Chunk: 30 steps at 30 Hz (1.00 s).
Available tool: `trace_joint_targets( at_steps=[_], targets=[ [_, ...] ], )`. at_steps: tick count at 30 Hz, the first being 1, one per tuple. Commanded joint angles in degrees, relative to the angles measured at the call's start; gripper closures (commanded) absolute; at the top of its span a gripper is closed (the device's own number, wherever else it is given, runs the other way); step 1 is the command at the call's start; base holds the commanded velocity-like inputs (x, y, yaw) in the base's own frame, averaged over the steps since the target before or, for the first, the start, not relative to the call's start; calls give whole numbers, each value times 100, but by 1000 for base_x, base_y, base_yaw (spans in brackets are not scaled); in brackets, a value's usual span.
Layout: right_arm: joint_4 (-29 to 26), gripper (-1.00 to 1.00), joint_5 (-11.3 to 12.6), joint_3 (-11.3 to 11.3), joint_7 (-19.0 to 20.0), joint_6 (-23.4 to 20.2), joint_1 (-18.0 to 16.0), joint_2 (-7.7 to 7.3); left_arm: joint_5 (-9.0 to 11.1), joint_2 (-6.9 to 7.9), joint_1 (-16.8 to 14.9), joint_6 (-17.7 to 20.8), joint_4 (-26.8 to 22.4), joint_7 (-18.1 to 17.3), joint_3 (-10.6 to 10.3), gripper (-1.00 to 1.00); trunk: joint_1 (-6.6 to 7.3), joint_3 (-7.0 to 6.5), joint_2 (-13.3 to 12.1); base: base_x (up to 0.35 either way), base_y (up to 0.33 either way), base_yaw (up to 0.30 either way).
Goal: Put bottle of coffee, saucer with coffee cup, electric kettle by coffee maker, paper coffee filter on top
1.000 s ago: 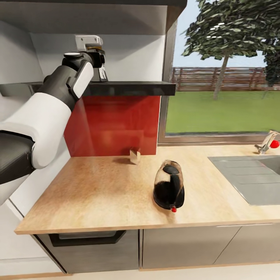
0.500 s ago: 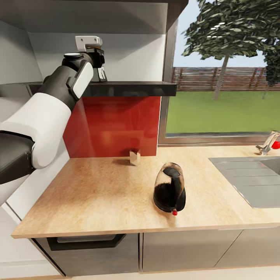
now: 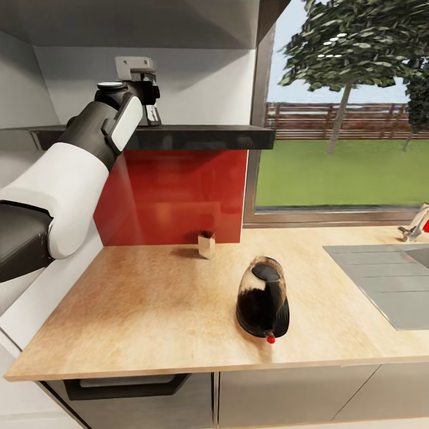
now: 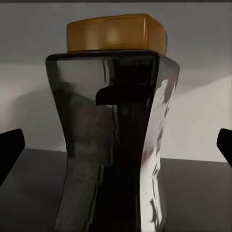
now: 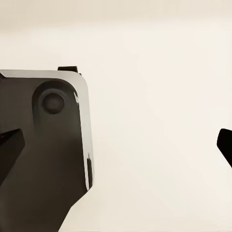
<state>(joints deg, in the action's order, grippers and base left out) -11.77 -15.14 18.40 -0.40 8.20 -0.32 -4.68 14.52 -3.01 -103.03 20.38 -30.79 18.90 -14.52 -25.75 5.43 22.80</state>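
1. No brand name or readable writing shows anywhere; a pale patch on the bottle of coffee (image 4: pixel 113 145) is too blurred to read.
2. The bottle of coffee stands upright on the dark kitchen shelf (image 3: pixel 196 136), against the white wall. It is dark, glossy glass with a pinched waist and a squared amber lid (image 4: pixel 116 33).
3. The left gripper (image 4: pixel 116 145) is spread wide, its two black fingertips (image 4: pixel 9 150) at either side of the bottle and clear of the glass.
4. In the head view the left arm (image 3: pixel 71 173), white and black shells, reaches up to the shelf, where the left gripper (image 3: pixel 152 113) hides most of the bottle.
5. The right gripper (image 5: pixel 116 145) is also wide open, nothing between its tips; a dark rounded-corner panel (image 5: pixel 43 150) lies before a cream surface.
6. The electric kettle (image 3: pixel 263 304), dark translucent with a black lid and red switch, stands on the light wood-grain countertop (image 3: pixel 149 310).
7. A small tan box (image 3: pixel 206 244) sits by the glossy red backsplash (image 3: pixel 173 196).
8. A grey sink (image 3: pixel 387 280) is set in the counter.
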Motion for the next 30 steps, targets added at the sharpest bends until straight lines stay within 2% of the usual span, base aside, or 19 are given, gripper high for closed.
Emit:
trace_joint_targets(
  at_steps=[1,8,23,30],
  targets=[
    [0,-100,-60,41,-4,18,-3,3,60,8,-7,19,-6,52,-42,-100,-4,12,12,28,0,0],
    [5,-100,-60,41,-4,16,-3,3,60,11,92,19,-6,52,-31,-100,-4,12,12,24,0,0],
    [6,-100,-60,41,-4,18,-3,3,60,33,151,11,-15,41,141,-100,-4,12,12,62,0,0],
    [7,-100,-60,41,-4,20,-3,3,60,46,154,2,-15,35,234,-100,-4,12,12,198,0,0]
  ],
)
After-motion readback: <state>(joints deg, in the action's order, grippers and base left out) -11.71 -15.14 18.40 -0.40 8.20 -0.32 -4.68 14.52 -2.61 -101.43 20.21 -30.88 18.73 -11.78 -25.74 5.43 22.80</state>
